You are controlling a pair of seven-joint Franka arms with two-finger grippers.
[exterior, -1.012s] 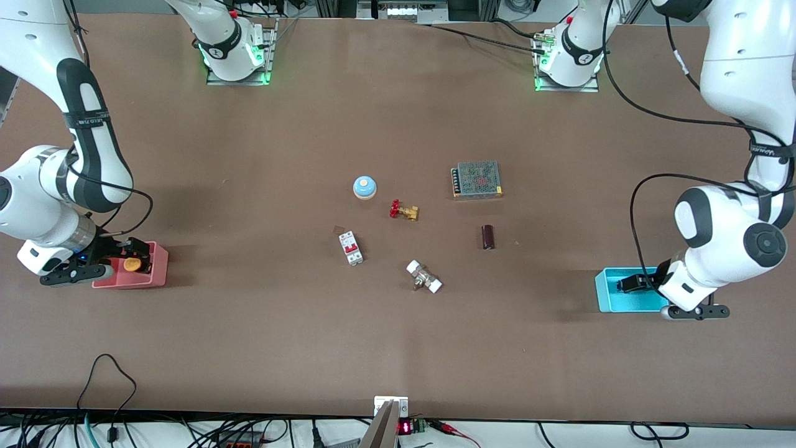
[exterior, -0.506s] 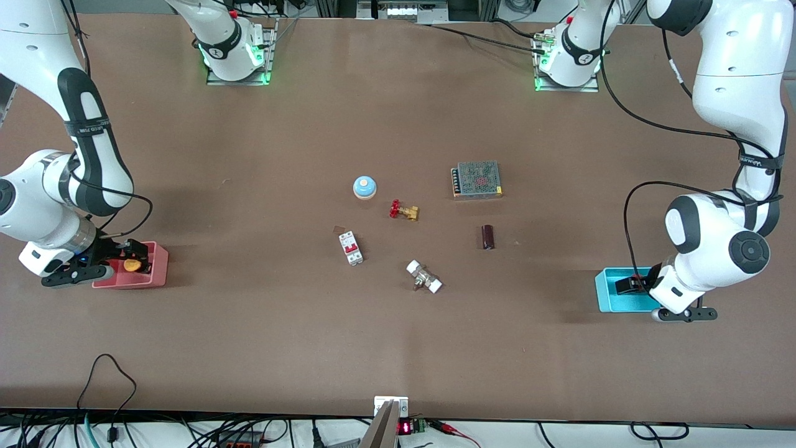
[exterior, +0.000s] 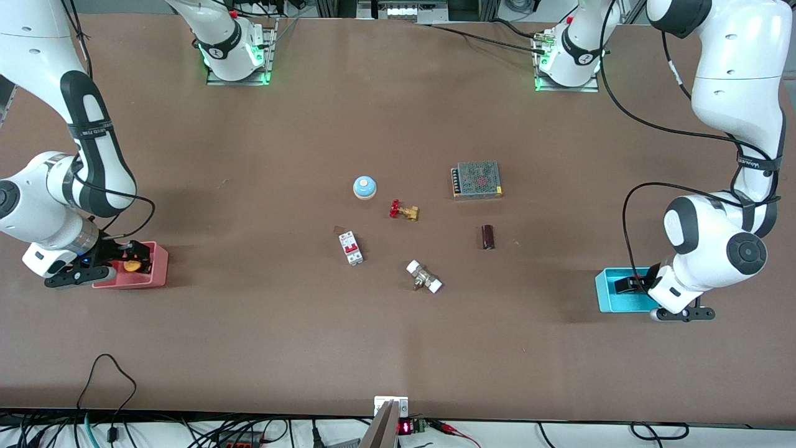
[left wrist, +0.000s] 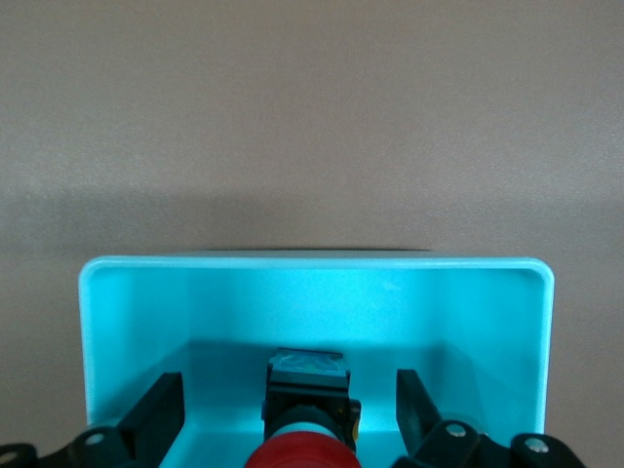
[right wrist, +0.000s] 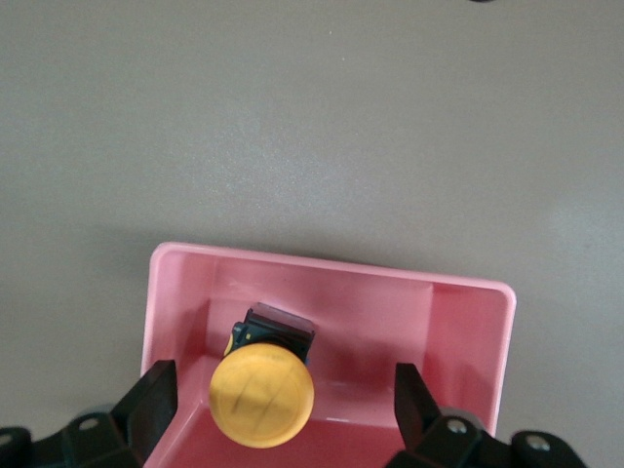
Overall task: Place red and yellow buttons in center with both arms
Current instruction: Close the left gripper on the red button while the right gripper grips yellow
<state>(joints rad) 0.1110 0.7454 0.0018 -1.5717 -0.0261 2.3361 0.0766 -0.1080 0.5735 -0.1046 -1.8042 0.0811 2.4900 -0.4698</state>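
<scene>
- Yellow button (right wrist: 261,394): lies in the pink bin (exterior: 157,274) at the right arm's end of the worktop (exterior: 398,348). Round orange-yellow cap faces up toward the wrist camera; black body (right wrist: 276,327) shows past the cap's edge, so its long axis is tilted, not upright.
- Right gripper (right wrist: 283,414): low over the pink bin, fingers (right wrist: 151,400) apart, one on each side of the yellow cap, not touching it.
- Red button (left wrist: 304,453): lies in the cyan bin (left wrist: 312,278) at the left arm's end. Red cap toward the camera, black body (left wrist: 308,375) reaching toward the bin wall.
- Left gripper (left wrist: 291,409): down in the cyan bin, fingers (left wrist: 414,405) spread either side of the red button, clear of it.
- Front view: pink bin at about 9 o'clock from the worktop centre, cyan bin (exterior: 612,292) at about 4 o'clock.
</scene>
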